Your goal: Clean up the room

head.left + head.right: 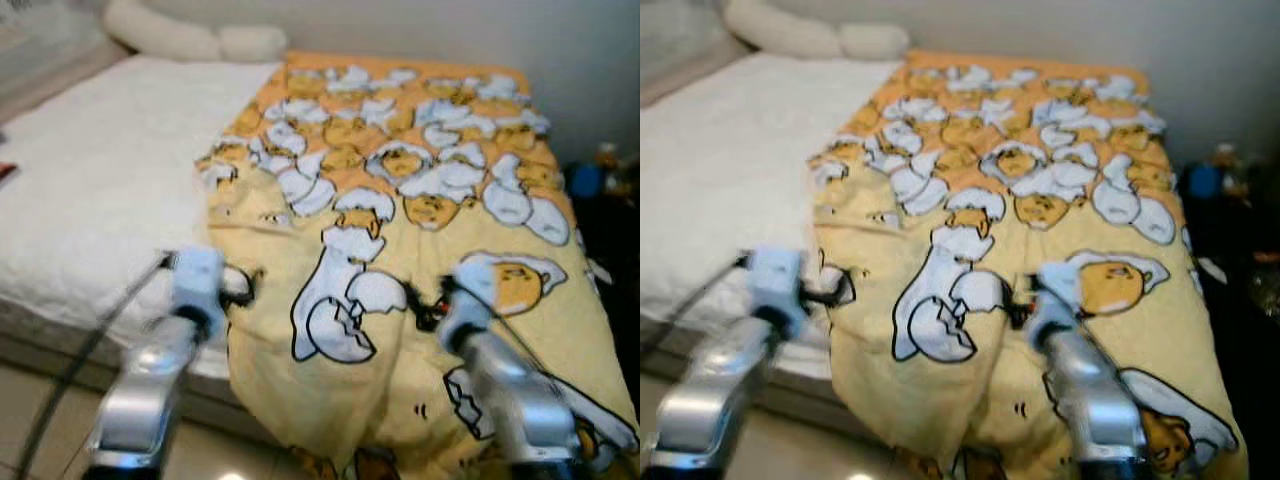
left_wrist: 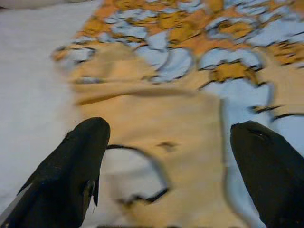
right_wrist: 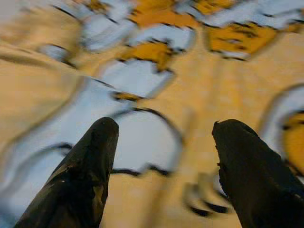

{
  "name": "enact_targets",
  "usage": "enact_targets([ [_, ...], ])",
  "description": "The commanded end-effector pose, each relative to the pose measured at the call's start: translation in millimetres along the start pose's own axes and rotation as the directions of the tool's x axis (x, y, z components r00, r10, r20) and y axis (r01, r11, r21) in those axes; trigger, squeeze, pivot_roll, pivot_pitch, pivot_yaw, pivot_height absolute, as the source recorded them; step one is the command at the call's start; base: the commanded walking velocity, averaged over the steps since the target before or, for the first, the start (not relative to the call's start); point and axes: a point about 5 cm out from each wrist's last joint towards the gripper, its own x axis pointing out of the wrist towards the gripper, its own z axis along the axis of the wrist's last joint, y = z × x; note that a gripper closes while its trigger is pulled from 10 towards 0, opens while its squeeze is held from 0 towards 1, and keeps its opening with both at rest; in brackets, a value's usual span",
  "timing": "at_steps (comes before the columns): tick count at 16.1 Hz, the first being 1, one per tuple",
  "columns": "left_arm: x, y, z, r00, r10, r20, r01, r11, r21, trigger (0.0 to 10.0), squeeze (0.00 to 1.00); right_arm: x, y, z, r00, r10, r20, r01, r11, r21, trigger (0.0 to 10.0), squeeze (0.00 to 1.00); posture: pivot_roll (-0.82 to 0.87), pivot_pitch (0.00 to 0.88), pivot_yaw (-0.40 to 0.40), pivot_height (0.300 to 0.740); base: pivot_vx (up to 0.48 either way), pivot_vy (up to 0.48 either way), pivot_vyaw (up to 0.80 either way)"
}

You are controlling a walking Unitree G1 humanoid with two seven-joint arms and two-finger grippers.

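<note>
Left eye view: a yellow blanket printed with egg cartoons is spread over the right part of a bed, its near end draped over the bed's foot toward the floor. The bed's left part is covered by a white quilt, and white pillows are seen at the head, against the wall. Dark clutter is seen to the right of the bed.

Both silver arms are raised over the near end of the blanket. The left gripper is held at the blanket's left edge, where yellow cloth meets white quilt; its black fingers are spread wide apart, with nothing between them. The right gripper is held over the blanket's middle, above an eggshell print; its fingers are likewise spread apart and nothing is gripped. The pictures are blurred.
</note>
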Motion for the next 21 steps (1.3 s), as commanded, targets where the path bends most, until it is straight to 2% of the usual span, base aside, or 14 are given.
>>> enact_targets([
  [1,-0.8,13.0,0,0.999,0.049,-0.014,-0.049,0.999,0.014,10.0,1.0,4.5,9.8,7,0.999,0.034,0.013,-0.033,0.999,-0.018,10.0,0.0,-0.12,0.0,0.018,0.74,0.0,0.0,0.0],
  [4,1.2,13.9,2,0.998,0.053,-0.018,-0.052,0.997,0.053,10.0,1.0,7.1,13.8,9,0.999,0.049,0.01,-0.049,0.998,-0.025,10.0,0.0,-0.13,0.0,0.015,0.74,0.0,-0.449,0.8],
  [6,2.1,14.9,4,0.998,0.06,-0.021,-0.059,0.997,0.055,10.0,1.0,7.7,15.4,8,0.999,0.052,0.003,-0.052,0.999,0.015,10.0,0.0,-0.12,0.0,0.015,0.74,0.0,-0.48,0.0],
  [7,2.3,15.7,4,0.998,0.064,-0.02,-0.063,0.996,0.062,10.0,1.0,8.0,15.5,8,0.998,0.059,-0.006,-0.059,0.998,0.006,10.0,0.0,-0.12,0.0,0.015,0.74,0.0,-0.311,0.0],
  [10,3.1,16.2,4,0.998,0.065,-0.026,-0.063,0.997,0.05,10.0,0.9,8.5,16.8,4,0.993,0.106,-0.052,-0.106,0.994,0.001,10.0,0.0,-0.12,0.0,0.019,0.74,0.0,0.0,0.0],
  [11,2.9,14.7,3,0.998,0.05,-0.031,-0.049,0.998,0.048,10.0,0.83,9.7,16.0,2,0.992,0.103,-0.072,-0.103,0.995,0.001,10.0,0.0,-0.13,0.0,0.021,0.74,0.0,0.0,0.0],
  [13,2.3,8.5,2,0.999,0.004,-0.04,-0.002,0.999,0.054,10.0,0.82,17.0,12.6,0,0.992,0.084,-0.098,-0.082,0.996,0.023,10.0,0.0,-0.13,0.0,0.021,0.74,0.0,0.0,0.0],
  [14,1.7,5.5,2,0.999,-0.019,-0.043,0.022,0.998,0.052,10.0,0.82,20.3,11.3,0,0.992,0.073,-0.106,-0.07,0.997,0.032,10.0,0.55,-0.12,0.0,0.019,0.74,0.0,0.0,0.0],
  [15,0.1,-0.2,1,0.995,-0.078,-0.056,0.081,0.995,0.065,10.0,0.82,26.5,10.2,0,0.991,0.065,-0.114,-0.059,0.997,0.057,10.0,1.0,-0.12,0.0,0.02,0.74,0.0,0.0,0.0],
  [17,-1.9,-5.7,-2,0.986,-0.144,-0.079,0.15,0.986,0.078,10.0,0.82,34.3,8.6,-1,0.991,0.049,-0.126,-0.039,0.996,0.081,10.0,1.0,-0.12,0.0,0.021,0.74,0.0,0.0,0.0],
  [18,-5.6,-11.3,-4,0.971,-0.222,-0.091,0.229,0.97,0.082,10.0,0.82,44.2,5.4,-2,0.989,0.008,-0.15,0.006,0.996,0.093,10.0,1.0,-0.12,0.0,0.021,0.74,0.0,0.0,0.0],
  [19,-7.5,-13.6,-4,0.963,-0.253,-0.093,0.26,0.962,0.081,10.0,0.82,48.3,4.7,-2,0.987,-0.002,-0.158,0.017,0.995,0.095,10.0,1.0,-0.11,0.0,0.018,0.74,0.0,0.0,0.0],
  [21,-13.0,-17.8,-4,0.94,-0.327,-0.101,0.332,0.942,0.043,10.0,0.82,58.9,4.4,-2,0.984,-0.024,-0.176,0.041,0.995,0.093,10.0,1.0,-0.11,0.0,0.013,0.74,0.0,0.0,0.0],
])
